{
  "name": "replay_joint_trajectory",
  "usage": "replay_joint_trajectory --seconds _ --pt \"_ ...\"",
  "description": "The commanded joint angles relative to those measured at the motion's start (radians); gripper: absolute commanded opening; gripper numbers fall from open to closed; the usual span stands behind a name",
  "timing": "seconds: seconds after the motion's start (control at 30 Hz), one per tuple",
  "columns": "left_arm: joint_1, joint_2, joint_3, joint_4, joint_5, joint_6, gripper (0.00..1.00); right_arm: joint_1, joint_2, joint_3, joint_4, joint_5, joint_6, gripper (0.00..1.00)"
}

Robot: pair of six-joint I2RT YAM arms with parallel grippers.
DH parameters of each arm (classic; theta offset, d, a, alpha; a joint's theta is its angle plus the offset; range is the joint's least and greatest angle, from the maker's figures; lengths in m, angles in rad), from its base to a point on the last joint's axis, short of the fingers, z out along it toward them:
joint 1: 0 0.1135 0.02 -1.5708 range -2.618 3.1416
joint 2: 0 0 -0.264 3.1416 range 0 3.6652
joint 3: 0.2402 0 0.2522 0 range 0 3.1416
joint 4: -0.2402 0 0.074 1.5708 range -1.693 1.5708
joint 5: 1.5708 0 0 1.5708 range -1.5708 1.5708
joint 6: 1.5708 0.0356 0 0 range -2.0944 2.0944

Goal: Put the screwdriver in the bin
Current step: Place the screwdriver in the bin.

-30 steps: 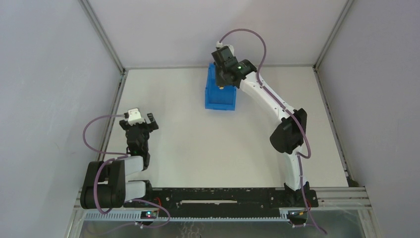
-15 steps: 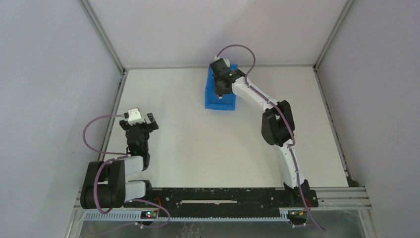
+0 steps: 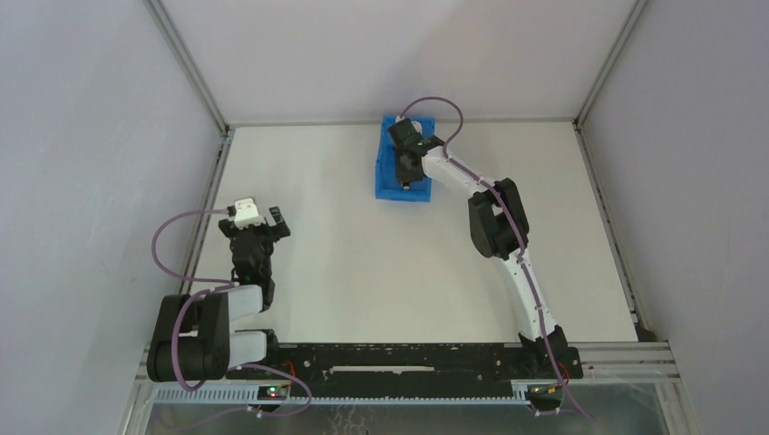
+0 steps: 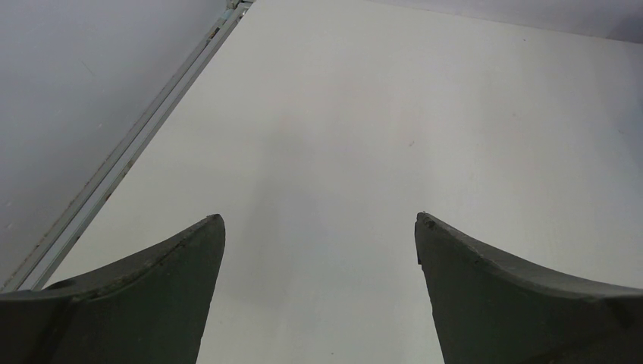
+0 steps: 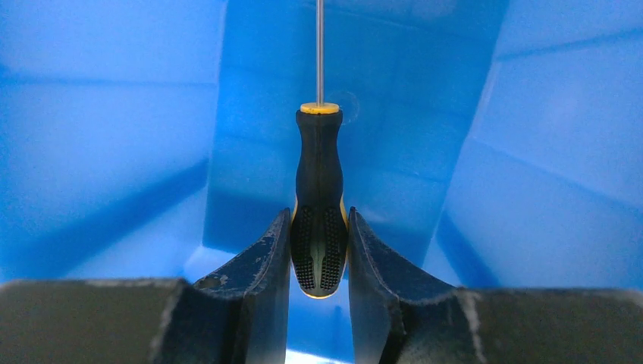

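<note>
The blue bin (image 3: 389,182) stands at the back middle of the table. My right gripper (image 3: 405,168) is down inside it. In the right wrist view the gripper (image 5: 319,216) is shut on the screwdriver (image 5: 319,182), its black and orange-yellow handle pinched between the fingers, the thin shaft pointing away towards the bin's (image 5: 106,136) far wall. Blue walls surround it on all sides. My left gripper (image 3: 259,223) is open and empty over the bare table at the left; it also shows in the left wrist view (image 4: 319,220).
A metal rail (image 4: 129,148) runs along the table's left edge close to the left gripper. Grey walls enclose the table on three sides. The right arm (image 3: 494,222) stretches from the near right base to the bin.
My right gripper has lowered into the bin with the screwdriver, and the right arm's elbow has swung left and forward. The left arm has not moved.
</note>
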Motion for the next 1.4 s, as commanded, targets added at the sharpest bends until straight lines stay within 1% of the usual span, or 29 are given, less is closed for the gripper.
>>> replay_joint_trajectory --seconds 0.0,0.13,0.23,0.47,0.8,0.97,1.07,1.13,1.17,1.2,1.23,1.37 --pt "0.005 -0.006 0.03 0.035 -0.012 0.02 1.0 -0.002 0.022 0.058 0.016 -0.012 -0.006 0.27" --pt "0.005 -0.007 0.029 0.035 -0.013 0.02 1.0 -0.002 0.026 0.06 0.015 -0.012 -0.004 0.37" --pt "0.005 -0.006 0.029 0.035 -0.011 0.02 1.0 0.0 0.017 0.066 0.011 -0.01 -0.004 0.48" --pt "0.005 -0.006 0.03 0.035 -0.012 0.02 1.0 0.004 -0.016 0.076 0.004 0.005 -0.009 0.61" --pt "0.005 -0.006 0.03 0.035 -0.012 0.02 1.0 0.02 -0.1 0.114 -0.033 0.038 -0.027 0.61" --pt "0.005 -0.006 0.03 0.035 -0.012 0.02 1.0 0.031 -0.153 0.166 -0.076 0.058 -0.044 0.61" --pt "0.005 -0.006 0.029 0.035 -0.012 0.02 1.0 0.036 -0.185 0.203 -0.103 0.065 -0.055 0.64" --pt "0.005 -0.006 0.03 0.035 -0.012 0.02 1.0 0.041 -0.211 0.213 -0.116 0.069 -0.06 0.71" --pt "0.005 -0.006 0.03 0.035 -0.011 0.02 1.0 0.044 -0.224 0.215 -0.119 0.074 -0.064 0.77" --pt "0.005 -0.007 0.029 0.035 -0.011 0.02 1.0 0.048 -0.24 0.215 -0.125 0.078 -0.068 0.94" --pt "0.005 -0.006 0.03 0.035 -0.011 0.02 1.0 0.051 -0.256 0.215 -0.13 0.079 -0.074 0.99" --pt "0.005 -0.006 0.029 0.035 -0.012 0.02 1.0 0.06 -0.315 0.213 -0.143 0.075 -0.094 1.0"
